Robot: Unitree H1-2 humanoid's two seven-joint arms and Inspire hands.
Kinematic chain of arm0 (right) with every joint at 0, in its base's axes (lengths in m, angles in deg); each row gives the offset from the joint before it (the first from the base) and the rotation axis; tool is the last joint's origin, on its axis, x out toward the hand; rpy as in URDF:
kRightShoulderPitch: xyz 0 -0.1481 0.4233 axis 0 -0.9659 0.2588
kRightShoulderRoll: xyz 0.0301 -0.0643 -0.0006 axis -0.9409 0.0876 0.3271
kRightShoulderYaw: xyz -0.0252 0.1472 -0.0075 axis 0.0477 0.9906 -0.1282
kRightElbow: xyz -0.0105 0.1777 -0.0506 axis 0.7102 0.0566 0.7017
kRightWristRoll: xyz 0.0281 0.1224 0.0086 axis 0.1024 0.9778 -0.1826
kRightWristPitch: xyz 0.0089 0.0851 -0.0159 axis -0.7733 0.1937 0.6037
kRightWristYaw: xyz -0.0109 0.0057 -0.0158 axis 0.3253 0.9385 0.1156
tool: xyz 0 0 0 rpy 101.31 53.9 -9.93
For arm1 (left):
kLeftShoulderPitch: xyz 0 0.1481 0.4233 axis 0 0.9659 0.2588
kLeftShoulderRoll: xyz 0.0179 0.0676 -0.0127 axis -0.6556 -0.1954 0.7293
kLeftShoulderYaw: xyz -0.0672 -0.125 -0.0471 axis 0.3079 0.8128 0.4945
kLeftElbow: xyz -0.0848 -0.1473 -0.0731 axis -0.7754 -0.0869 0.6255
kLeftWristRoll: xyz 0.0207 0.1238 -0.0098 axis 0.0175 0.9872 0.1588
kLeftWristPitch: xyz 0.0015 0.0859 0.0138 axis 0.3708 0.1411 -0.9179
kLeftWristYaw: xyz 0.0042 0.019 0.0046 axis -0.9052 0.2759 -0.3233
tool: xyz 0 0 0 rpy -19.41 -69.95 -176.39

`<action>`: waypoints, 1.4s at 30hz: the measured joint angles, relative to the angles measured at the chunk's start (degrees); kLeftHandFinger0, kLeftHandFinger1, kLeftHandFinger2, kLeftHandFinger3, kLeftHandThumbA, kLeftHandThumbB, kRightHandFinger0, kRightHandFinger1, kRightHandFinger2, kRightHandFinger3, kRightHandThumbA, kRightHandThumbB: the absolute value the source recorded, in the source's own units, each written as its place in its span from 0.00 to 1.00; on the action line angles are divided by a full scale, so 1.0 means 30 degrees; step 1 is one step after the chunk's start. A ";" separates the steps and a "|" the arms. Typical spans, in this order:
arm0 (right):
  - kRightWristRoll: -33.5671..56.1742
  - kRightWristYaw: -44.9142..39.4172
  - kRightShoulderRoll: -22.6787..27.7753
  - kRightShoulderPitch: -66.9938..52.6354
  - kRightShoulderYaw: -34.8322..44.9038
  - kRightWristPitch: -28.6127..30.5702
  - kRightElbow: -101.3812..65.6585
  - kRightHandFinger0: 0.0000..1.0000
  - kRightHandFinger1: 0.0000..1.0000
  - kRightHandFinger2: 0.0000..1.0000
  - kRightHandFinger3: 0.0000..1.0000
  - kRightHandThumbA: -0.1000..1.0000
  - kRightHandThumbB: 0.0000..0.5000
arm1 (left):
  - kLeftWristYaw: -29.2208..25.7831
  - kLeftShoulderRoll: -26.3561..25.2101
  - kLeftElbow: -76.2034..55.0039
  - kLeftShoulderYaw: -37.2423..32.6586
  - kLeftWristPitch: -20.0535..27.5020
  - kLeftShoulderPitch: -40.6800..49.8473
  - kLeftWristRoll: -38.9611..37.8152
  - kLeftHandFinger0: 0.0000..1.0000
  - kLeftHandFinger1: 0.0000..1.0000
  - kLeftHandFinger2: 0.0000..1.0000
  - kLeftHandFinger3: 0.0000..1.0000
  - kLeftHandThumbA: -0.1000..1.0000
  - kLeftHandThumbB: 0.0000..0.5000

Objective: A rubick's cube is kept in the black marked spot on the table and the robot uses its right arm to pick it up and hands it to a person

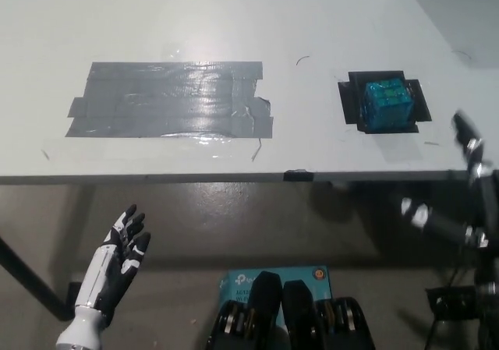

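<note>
A flat white bench (156, 22) with a smooth matte top is seen filling the upper half of the head view, its front edge running across the middle. A large rectangular patch of shiny grey tape strips (171, 100) is laid left of centre on the bench, wrinkled and reflecting light. A smaller square mark of black tape (348, 100) is stuck toward the right side. A blue-green cube (387, 104) with a gridded glossy face is set on that black mark, upright. The black right hand (468, 143) is seen at the right edge, just beside the bench's front edge, right of and below the cube, apart from it; nothing is held, and how far it is open cannot be told. The white left hand (121, 252) is rested low at lower left, below the bench, fingers spread, empty. Bare brown floor (234, 225) is seen beneath.
</note>
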 measured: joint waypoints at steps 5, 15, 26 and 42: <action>-0.0705 0.0431 -0.0054 0.2775 0.0500 -0.1331 0.0603 1.00 1.00 1.00 1.00 1.00 0.73 | 0.0003 0.0020 -0.0007 0.0001 0.0000 0.0052 0.0005 0.99 1.00 1.00 1.00 0.81 0.22; -0.1887 0.1359 -0.0013 0.6814 0.0556 -0.3175 0.6429 1.00 1.00 1.00 1.00 0.94 0.76 | 0.0024 0.0026 -0.0024 0.0010 -0.0001 0.0020 -0.0002 0.97 1.00 1.00 1.00 0.82 0.21; -0.1808 0.2458 -0.0052 0.9608 0.0542 -0.3390 1.3619 1.00 1.00 1.00 1.00 0.95 0.84 | 0.0038 0.0031 -0.0077 0.0006 0.0001 -0.0140 -0.0003 0.98 1.00 1.00 1.00 0.81 0.19; -0.1062 0.3690 -0.0082 1.1839 0.0692 -0.2432 2.0214 1.00 1.00 1.00 1.00 0.93 0.84 | 0.0039 0.0029 -0.0121 0.0002 -0.0003 -0.0379 0.0010 0.99 1.00 1.00 1.00 0.83 0.23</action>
